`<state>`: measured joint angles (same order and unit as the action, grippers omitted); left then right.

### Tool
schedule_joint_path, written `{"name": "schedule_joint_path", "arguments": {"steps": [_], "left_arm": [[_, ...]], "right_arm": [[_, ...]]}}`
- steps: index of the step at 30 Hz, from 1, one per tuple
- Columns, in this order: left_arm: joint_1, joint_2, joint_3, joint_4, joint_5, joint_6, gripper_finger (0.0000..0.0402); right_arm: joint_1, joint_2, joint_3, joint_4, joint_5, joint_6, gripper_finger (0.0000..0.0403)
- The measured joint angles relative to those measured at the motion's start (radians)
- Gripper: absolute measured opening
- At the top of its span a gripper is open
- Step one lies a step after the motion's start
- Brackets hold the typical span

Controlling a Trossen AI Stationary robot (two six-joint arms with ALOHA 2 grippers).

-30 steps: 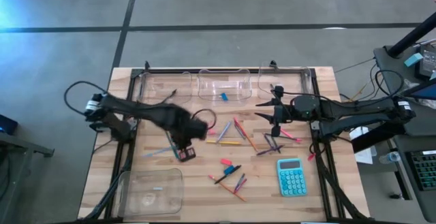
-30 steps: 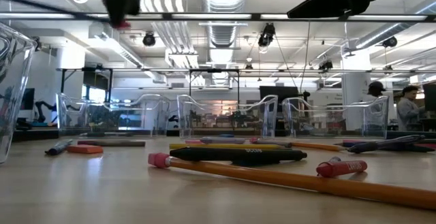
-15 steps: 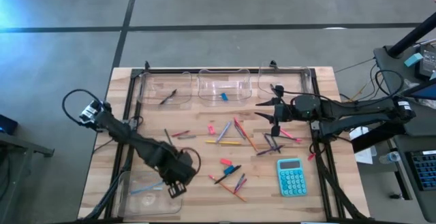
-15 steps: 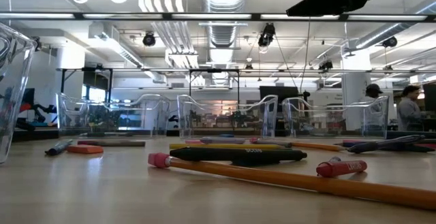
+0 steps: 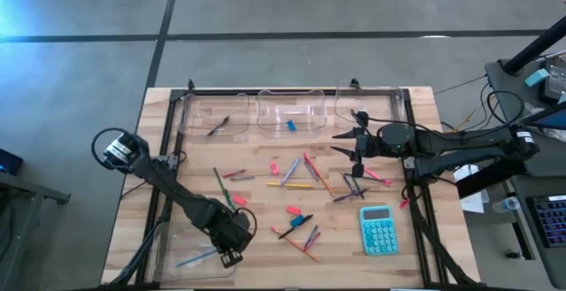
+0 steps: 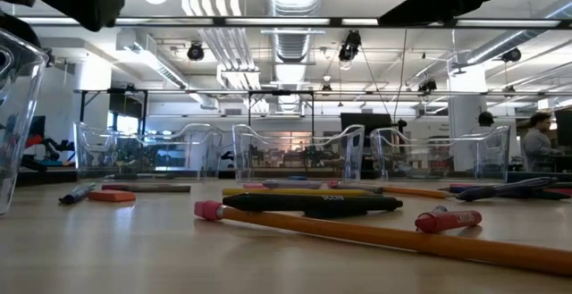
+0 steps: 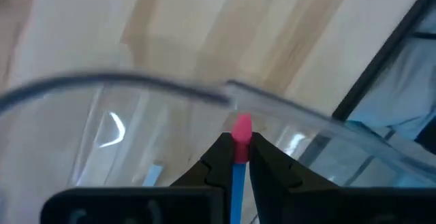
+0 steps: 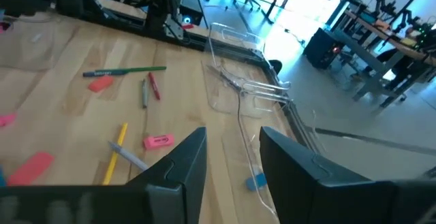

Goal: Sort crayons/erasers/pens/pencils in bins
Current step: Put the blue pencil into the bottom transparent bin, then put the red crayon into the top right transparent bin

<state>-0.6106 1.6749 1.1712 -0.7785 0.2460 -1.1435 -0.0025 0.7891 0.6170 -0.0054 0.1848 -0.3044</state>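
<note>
Overhead view of the wooden table (image 5: pixel 168 127). Three clear bins (image 5: pixel 287 112) line the far edge; a fourth bin (image 5: pixel 168 256) sits at the near left, a blue pencil (image 5: pixel 195 257) held over it. The left gripper (image 5: pixel 232 254) hangs over its right edge. The right gripper (image 5: pixel 352 149) hovers above scattered pencils (image 5: pixel 301 185). A teal calculator (image 5: pixel 378 229) lies near right.

Left arm: stretched toward the table's near-left corner.
Left gripper (image 5: pixel 232 252): fingers pinched together.
Right arm: reaches in from the right.
Right gripper (image 5: pixel 348 148): fingers parted, empty.
</note>
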Motion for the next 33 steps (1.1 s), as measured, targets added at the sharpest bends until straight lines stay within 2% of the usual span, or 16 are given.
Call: {"name": "schedule_joint_path", "arguments": {"steps": [5,14,17,21,24,27,30,33], "left_arm": [[0.000,0.001,-0.014,-0.001,-0.001,-0.004,0.0035],[0.004,-0.009,-0.014,-0.001,0.016,0.000,0.0125],[0.026,-0.037,0.009,-0.061,0.087,-0.035,0.0134],[0.042,-0.092,0.094,-0.193,0.080,-0.029,0.0136],[0.056,-0.143,0.154,-0.298,-0.017,0.009,0.0136],[0.080,-0.192,0.187,-0.391,-0.179,0.072,0.0136],[0.121,-0.244,0.180,-0.427,-0.338,0.171,0.0137],[0.200,-0.273,0.157,-0.427,-0.412,0.295,0.0137]], "right_arm": [[0.000,0.000,0.000,-0.004,0.000,0.010,0.0128],[0.000,0.000,0.000,-0.016,0.000,0.018,0.0128],[0.000,0.000,0.000,-0.016,0.000,0.017,0.0128],[0.000,0.000,0.000,-0.017,0.000,0.017,0.0128],[0.000,0.000,0.000,-0.016,0.000,0.017,0.0128],[0.000,0.000,0.000,-0.014,0.000,0.017,0.0128],[0.000,0.000,0.000,-0.013,0.000,0.017,0.0128],[0.000,0.000,0.000,-0.013,0.000,0.017,0.0128]]}}
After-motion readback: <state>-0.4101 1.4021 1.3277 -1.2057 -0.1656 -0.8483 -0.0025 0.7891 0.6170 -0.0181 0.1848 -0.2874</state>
